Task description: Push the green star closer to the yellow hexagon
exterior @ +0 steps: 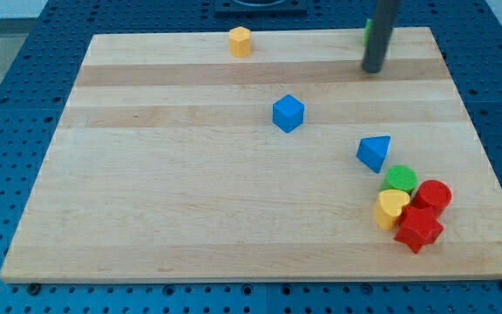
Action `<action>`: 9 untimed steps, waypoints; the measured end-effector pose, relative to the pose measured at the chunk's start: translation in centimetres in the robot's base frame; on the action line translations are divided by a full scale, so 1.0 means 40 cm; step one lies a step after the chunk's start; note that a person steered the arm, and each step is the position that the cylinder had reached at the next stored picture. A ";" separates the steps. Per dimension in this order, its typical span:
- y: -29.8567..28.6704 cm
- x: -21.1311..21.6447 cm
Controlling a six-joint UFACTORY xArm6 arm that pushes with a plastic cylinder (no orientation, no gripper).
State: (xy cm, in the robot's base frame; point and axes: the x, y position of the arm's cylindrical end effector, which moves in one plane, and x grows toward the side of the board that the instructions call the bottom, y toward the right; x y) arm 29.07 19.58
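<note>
The green star [367,32] is mostly hidden: only a sliver of green shows at the far edge of the wooden board [190,218], near the view's top right, tucked behind the dark rod. Its shape cannot be made out from here. The rod comes down in front of it, and its tip [373,69] rests on the board just below that green sliver; whether it touches the block I cannot tell. There are no jaws on this arm, only the bare rod, and it has hold of nothing.

The yellow hexagon [240,41] sits along the same top edge, well apart to the view's left. A blue cube [288,113] stands alone near the middle of the board. Toward the lower right lies a blue triangular block [374,153], and just below it a tight cluster: a green round block [400,180], a red cylinder [432,196], a yellow heart-like block [391,208] and a red star [418,228], all pressed close together
</note>
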 end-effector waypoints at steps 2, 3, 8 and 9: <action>0.161 -0.119; 0.156 -0.249; 0.045 -0.180; -0.010 -0.180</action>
State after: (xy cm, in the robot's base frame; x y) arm 21.85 19.18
